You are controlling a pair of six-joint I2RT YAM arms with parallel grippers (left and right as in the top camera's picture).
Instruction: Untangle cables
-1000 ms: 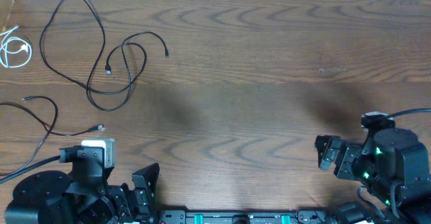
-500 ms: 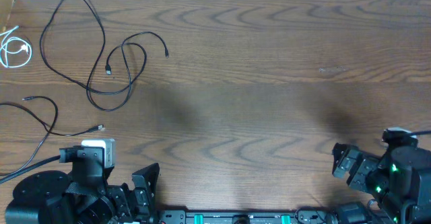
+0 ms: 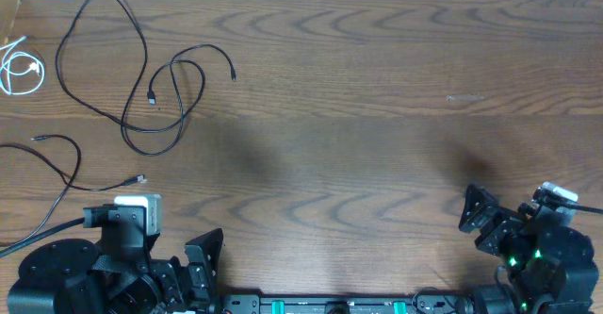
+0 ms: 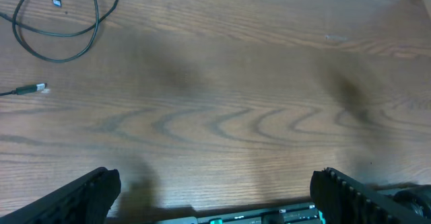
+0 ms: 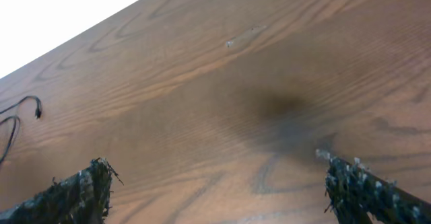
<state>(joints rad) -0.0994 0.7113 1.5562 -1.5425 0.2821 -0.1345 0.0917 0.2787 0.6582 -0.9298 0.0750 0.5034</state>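
Three cables lay on the far-left part of the surface [image 3: 377,88], none touching another. A long black cable [image 3: 124,123] sprawled in wide loops and crossed over itself. A second black cable [image 3: 138,179] lay closer to the near edge, and a white cable [image 3: 34,67] sat coiled small at the left edge.

Both sets of fingers sat low at the near edge, well apart from all three. The left fingers [image 4: 87,197] stood spread wide with nothing between them. The right fingers [image 5: 363,190] were likewise released and empty over bare wood.

As I judged it, the separating was largely done, since the three cords lay clear of each other. What seemed left was the long black cable's own crossing. That would call for the left fingers, being the closer, to reach out to the far left and close on one of its plug ends. They would then need to draw it out through the loop without dragging it onto the second black cable.
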